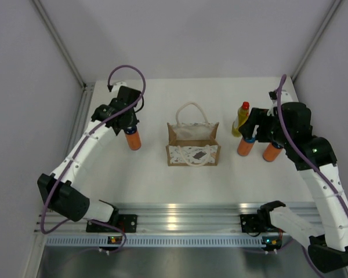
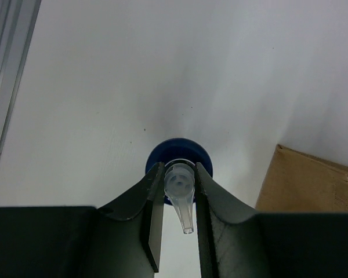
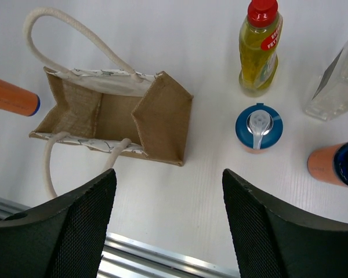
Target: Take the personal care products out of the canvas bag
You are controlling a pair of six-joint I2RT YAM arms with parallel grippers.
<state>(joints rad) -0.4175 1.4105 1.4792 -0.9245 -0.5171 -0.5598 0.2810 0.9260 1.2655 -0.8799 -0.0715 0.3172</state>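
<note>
The canvas bag [image 3: 162,121] looked empty, so I judged the unpacking nearly done. My left tool [image 2: 178,176] was clenched on the fifth bottle [image 1: 133,139], orange, beside the bag and awaiting release. My right tool [image 3: 168,176] hung released. Beyond its tips on the desk [image 3: 203,197] stood the yellow bottle [image 3: 258,49], two orange bottles [image 3: 258,127] and the whitish bottle [image 3: 336,87]. Nothing blocked either tool.
</note>
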